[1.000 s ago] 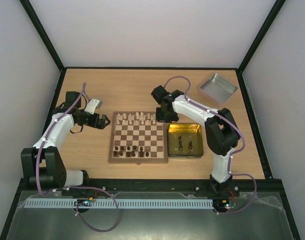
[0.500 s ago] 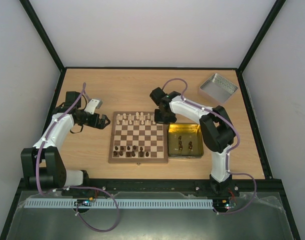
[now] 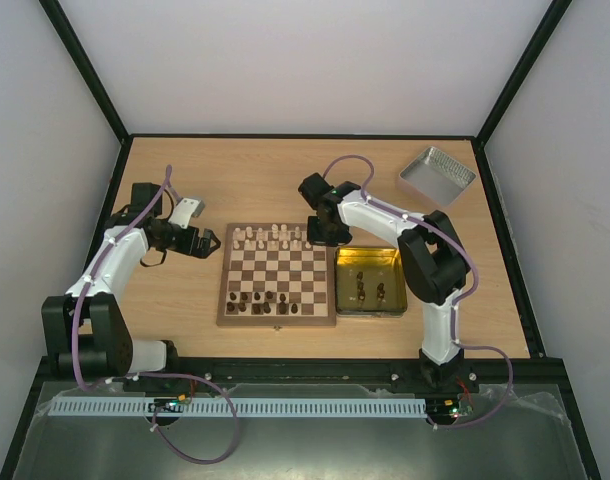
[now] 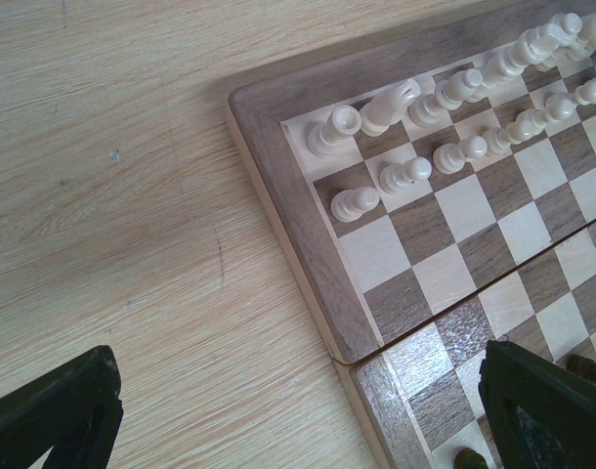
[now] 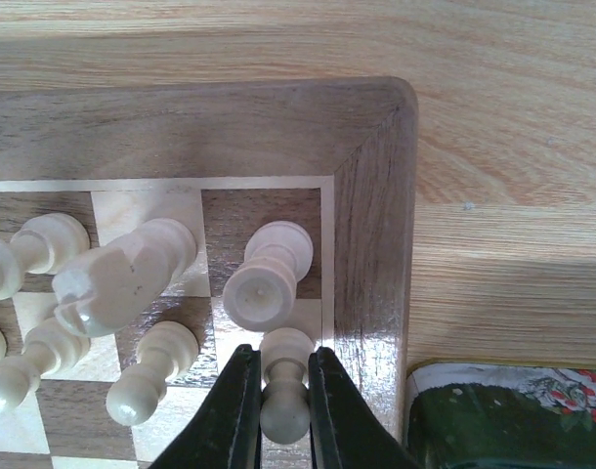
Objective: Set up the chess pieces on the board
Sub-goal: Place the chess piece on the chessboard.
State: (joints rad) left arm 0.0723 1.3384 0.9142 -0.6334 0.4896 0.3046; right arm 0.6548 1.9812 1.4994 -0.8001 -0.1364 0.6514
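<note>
The right gripper [image 5: 283,396] is seen closed narrowly on a cream pawn [image 5: 285,357] at the board's [image 3: 277,275] far right corner, just on the near side of the cream rook [image 5: 269,274] standing on the corner square. Whether the pawn's base touches the board cannot be told. Other cream pieces [image 3: 270,238] are lined along the board's far rows, and dark pieces [image 3: 263,300] are set along its near rows. The left gripper [image 3: 211,243] is held wide open, with nothing between its fingers, just off the board's left edge. A yellow tin [image 3: 366,251] with loose dark pieces [image 3: 370,288] inside is placed just beside the board's right edge. A silver lid [image 3: 436,174] is laid well apart, beyond the board's far right.
</note>
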